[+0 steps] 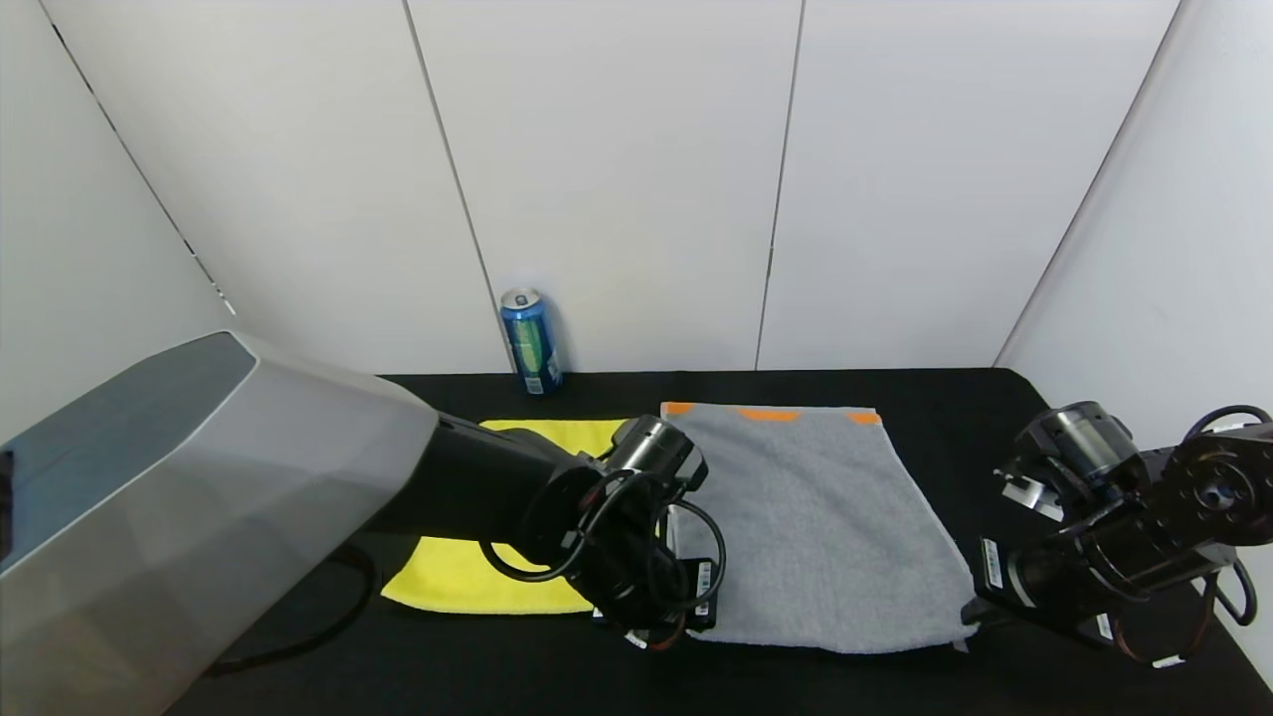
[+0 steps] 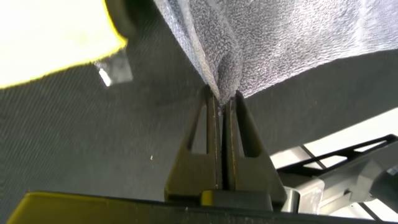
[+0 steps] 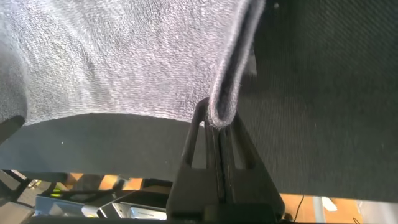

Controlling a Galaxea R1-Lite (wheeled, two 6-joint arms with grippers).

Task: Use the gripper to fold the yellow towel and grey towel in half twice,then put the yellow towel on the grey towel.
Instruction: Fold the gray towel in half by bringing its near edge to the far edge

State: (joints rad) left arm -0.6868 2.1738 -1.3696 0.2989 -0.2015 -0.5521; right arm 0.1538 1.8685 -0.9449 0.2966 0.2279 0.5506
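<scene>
Left gripper (image 2: 222, 99) pinched tight on the near left corner of the grey towel (image 1: 811, 527), a mid-grey rectangular terry cloth; fingers (image 2: 200, 134) pressed together with a ridge of pile bunched between the tips. Right gripper (image 3: 217, 121) likewise clamped, on the same towel's near right corner, a fold of hem caught between its narrow dark fingers (image 3: 239, 149) (the cloth curls up over the tips there). In the head view, left gripper (image 1: 696, 597) at the towel's near left edge, right gripper (image 1: 973, 609) at its near right corner, both low over the black fabric tabletop (image 1: 995, 398).

Grey towel spread flat on that tabletop, orange patches along its far end, pale hem down its right side. Just left of the grey towel, touching or nearly so: the yellow towel (image 1: 467, 577), a bright yellow fluffy microfibre cloth, lying flat and largely hidden under the left arm (image 1: 199, 497), a big silver-grey casing with dark joints; a small white tag at its corner in the left wrist view. Beyond the grey towel's far left corner, well apart from it, a blue and green drinks can (image 1: 530, 341) upright against the white panelled wall (image 1: 617, 179).
</scene>
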